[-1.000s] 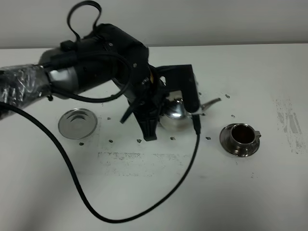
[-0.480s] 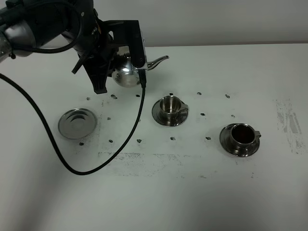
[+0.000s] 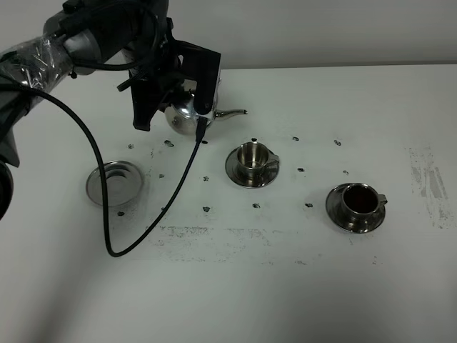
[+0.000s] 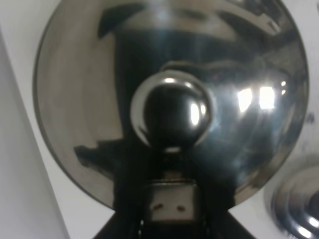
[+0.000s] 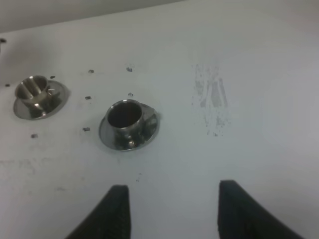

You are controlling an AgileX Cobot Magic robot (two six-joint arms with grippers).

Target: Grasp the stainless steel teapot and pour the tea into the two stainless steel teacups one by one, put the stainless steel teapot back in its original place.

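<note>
My left gripper (image 3: pixel 178 84) is shut on the loop handle of the stainless steel teapot (image 3: pixel 187 108) and holds it above the far left of the table, spout (image 3: pixel 232 113) pointing right. In the left wrist view the teapot's domed lid and knob (image 4: pixel 172 112) fill the frame. The bare round saucer (image 3: pixel 114 183) lies nearer and to the left of the pot. The middle teacup (image 3: pixel 251 158) stands on its saucer; I cannot tell its contents. The right teacup (image 3: pixel 359 202) holds dark brown tea. My right gripper (image 5: pixel 174 211) is open and empty, high over the table, well away from both teacups (image 5: pixel 36 91).
A black cable (image 3: pixel 121 246) hangs from the left arm and loops across the table in front of the bare saucer. Small dark specks dot the table around the cups. A scuffed patch (image 3: pixel 428 186) marks the right side.
The left arm has carried the teapot from beside the right teacup back to the far left, uncovering the middle teacup. In the last half second it shifted slightly right and the spout dipped.
</note>
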